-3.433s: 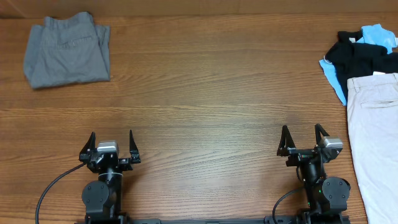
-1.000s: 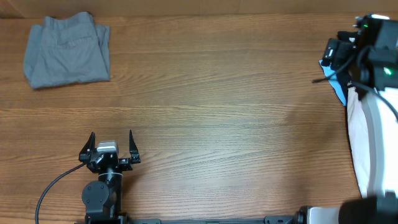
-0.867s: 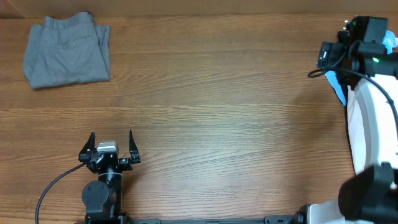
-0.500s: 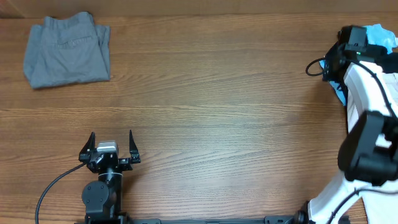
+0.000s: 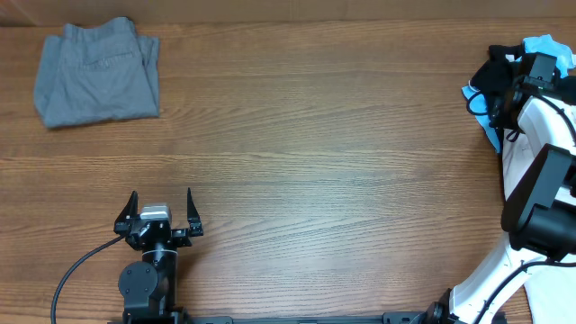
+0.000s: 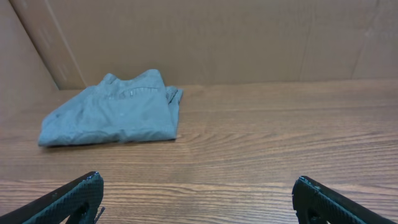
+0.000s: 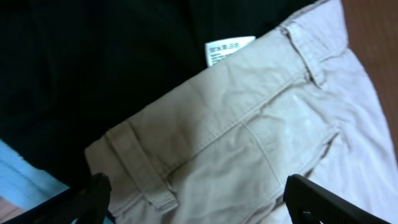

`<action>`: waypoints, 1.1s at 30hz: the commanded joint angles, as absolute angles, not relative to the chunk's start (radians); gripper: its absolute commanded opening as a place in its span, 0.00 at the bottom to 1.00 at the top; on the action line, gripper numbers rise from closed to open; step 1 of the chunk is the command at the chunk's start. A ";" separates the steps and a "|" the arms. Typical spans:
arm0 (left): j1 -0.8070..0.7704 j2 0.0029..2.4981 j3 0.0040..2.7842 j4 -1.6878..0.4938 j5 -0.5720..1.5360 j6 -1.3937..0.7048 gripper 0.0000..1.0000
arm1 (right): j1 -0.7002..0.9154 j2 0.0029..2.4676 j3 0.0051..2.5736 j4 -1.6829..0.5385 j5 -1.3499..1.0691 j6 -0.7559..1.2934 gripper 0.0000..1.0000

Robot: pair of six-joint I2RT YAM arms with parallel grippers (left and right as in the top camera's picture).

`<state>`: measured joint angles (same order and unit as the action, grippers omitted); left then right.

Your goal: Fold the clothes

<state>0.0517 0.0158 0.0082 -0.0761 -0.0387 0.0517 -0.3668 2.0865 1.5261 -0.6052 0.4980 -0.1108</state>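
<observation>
Brown wood-grain boards make up the table (image 5: 315, 153), their lines running from its left edge to its right. Behind its far edge the left wrist view shows a plain tan wall of cardboard-like panels (image 6: 217, 37).

At the far left corner lie the grey shorts (image 5: 94, 72), folded into a rough square and flat on the wood, with a pocket seam showing on top. Near the left end of the table's near edge sits the left gripper (image 5: 162, 205). Its two black fingers stand wide apart with only bare wood between them, well apart from the grey shorts. A black cable (image 5: 72, 270) loops away from its base. The middle of the table shows only wood grain.

Along the right edge the white and black right arm (image 5: 544, 193) reaches up to the far right corner, where the rest of the clothes are heaped. The light-blue shirt (image 5: 544, 45) peeks out at the far side and the black shirt (image 5: 498, 76) lies over it. The pale beige shorts (image 7: 249, 143) lie over the black shirt, with their waistband, belt loop (image 7: 143, 171) and back pocket (image 7: 292, 149) facing up and a white label (image 7: 229, 50) just beyond the band. The right gripper (image 7: 198, 190) hangs close above that waistband with its fingers spread wide. I cannot tell whether they touch the cloth.
</observation>
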 commanded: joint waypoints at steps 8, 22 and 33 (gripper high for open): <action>0.045 0.005 0.005 -0.073 -0.048 0.038 1.00 | -0.365 2.091 1.541 -0.586 0.372 -0.113 0.94; 0.045 0.005 0.005 -0.073 -0.048 0.038 1.00 | -0.367 2.168 1.537 -0.561 0.411 -0.113 0.93; 0.045 0.005 0.005 -0.073 -0.048 0.038 1.00 | -0.367 2.168 1.538 -0.557 0.444 -0.105 0.66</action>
